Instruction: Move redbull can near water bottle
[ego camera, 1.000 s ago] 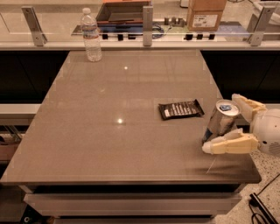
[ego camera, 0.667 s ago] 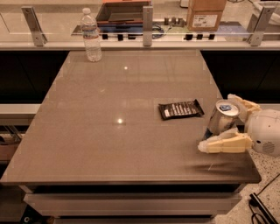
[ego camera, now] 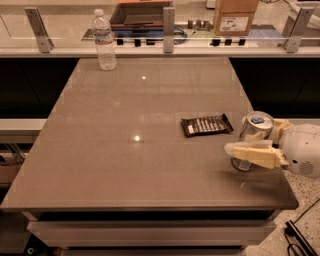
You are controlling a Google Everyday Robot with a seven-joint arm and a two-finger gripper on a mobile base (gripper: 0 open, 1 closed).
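Note:
The redbull can (ego camera: 254, 131), slim and silver with a blue tab top, stands leaning a little near the table's right front edge. My gripper (ego camera: 250, 139) reaches in from the right with its cream fingers (ego camera: 252, 152) on either side of the can, closing on it; the near finger crosses in front of the can's lower part. The water bottle (ego camera: 104, 41), clear with a white cap, stands upright at the far left corner of the table, far from the can.
A flat black snack wrapper (ego camera: 206, 124) lies just left of the can. The brown table (ego camera: 135, 165) ends right under the gripper at its right edge. A glass rail with metal posts (ego camera: 168, 24) runs along the back, with a cardboard box (ego camera: 235, 15) behind it.
The gripper has slid a little to the left and its near finger has come in against the can. The can is in about the same place. The bottle and wrapper have not moved.

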